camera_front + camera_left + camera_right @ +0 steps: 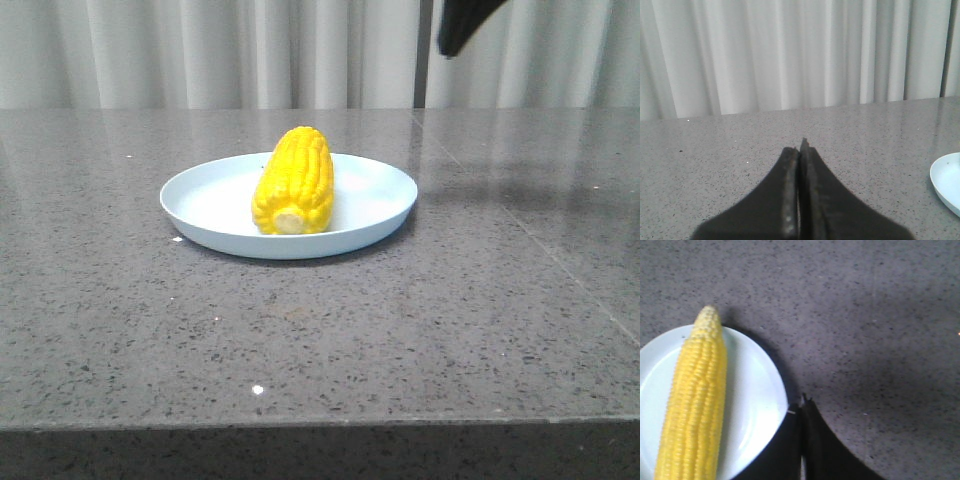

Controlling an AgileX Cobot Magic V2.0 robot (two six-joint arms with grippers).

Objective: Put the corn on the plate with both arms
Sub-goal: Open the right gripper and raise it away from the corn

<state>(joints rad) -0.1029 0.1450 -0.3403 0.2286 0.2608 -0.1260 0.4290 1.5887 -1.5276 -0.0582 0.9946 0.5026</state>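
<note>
Midway between the grey speckled stone tabletop's point(450, 330) side edges sits one round pale blue-white plate point(205, 215); one bright yellow corn cob point(293, 180) lies on it; left gripper point(799, 150) and right gripper point(804, 402) both pinched together, empty; pale curtains point(250, 50) behind.

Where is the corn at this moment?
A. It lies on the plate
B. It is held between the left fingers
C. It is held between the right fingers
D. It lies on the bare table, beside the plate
A: the corn rests on the plate, and no fingers touch it.
</note>
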